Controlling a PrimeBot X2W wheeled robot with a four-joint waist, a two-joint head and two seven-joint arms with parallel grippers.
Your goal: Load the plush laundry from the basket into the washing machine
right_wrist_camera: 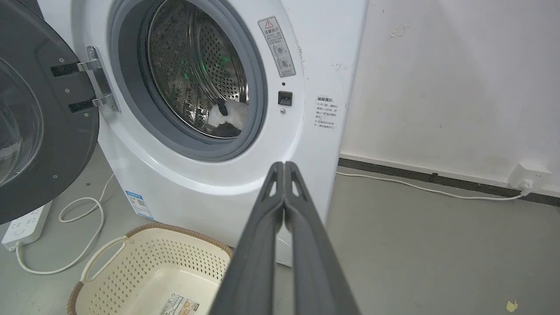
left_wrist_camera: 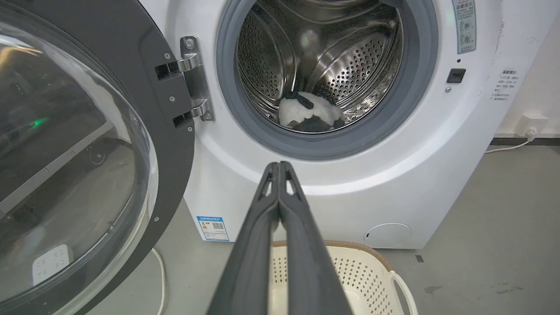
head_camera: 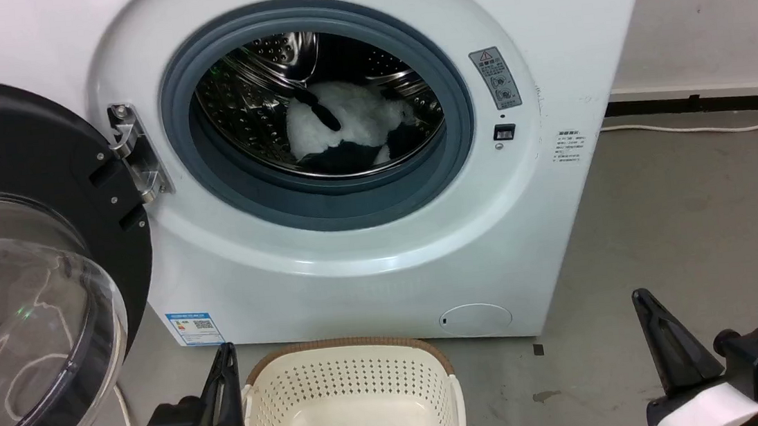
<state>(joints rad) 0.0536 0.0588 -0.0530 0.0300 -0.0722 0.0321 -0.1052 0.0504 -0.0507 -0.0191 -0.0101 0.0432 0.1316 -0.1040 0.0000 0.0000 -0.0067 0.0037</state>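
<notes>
- Clenched on nothing, fingers pressed together: left gripper [left_wrist_camera: 278, 167], right gripper [right_wrist_camera: 284, 166].
- basket [head_camera: 349, 376] on the floor between them; its bottom sticker is unreadable.
- plush toy [head_camera: 356, 121] lies crosswise in the washer [head_camera: 357, 271] drum, one black limb pointing up.
- The washer's labels are too small to read.

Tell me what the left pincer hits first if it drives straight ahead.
The left pincer likely meets the white front of the washing machine, just below its grey gasket; depth is unclear.

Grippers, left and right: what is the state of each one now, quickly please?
Left gripper: closed, holding nothing.
Right gripper: closed, holding nothing.
</notes>
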